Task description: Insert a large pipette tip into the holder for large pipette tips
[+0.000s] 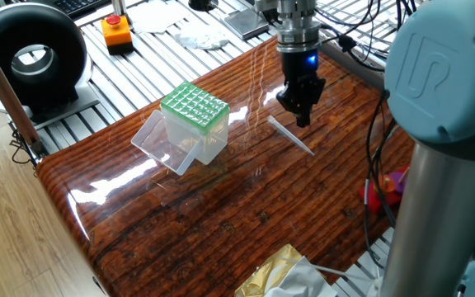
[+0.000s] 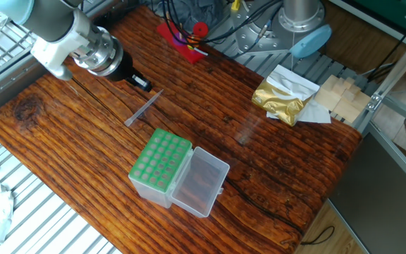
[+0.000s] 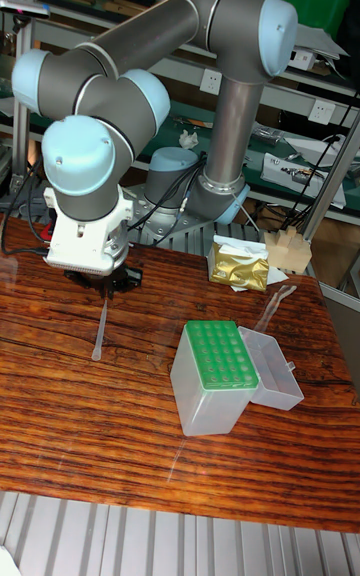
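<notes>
One fixed view: my gripper (image 1: 303, 116) hangs over the far side of the table (image 1: 221, 214), fingers pointing down, blue light on at the wrist. The large pipette tip (image 1: 291, 137) lies flat on the wood just below and toward me from the fingertips, long axis running diagonally away from the holder for large pipette tips (image 1: 194, 120). Its narrow end seems the one nearer the gripper. The fingers look drawn close with nothing between them, though I cannot tell for sure at this size.

The other fixed view: the gripper (image 2: 142, 83) sits beside the upper end of the large pipette tip (image 2: 142, 109), near but not touching. The tip lies between the gripper and the holder (image 2: 161, 165), whose clear lid lies open to one side.

Tall fixed view: the arm is folded over, wrist tilted, gripper (image 3: 105, 283) just above the upper end of the tip (image 3: 100, 321). The holder (image 3: 216, 372) stands well apart, to the right in this picture. My judgement: the pick needs a small shift along the tip's axis, then a descent.
</notes>
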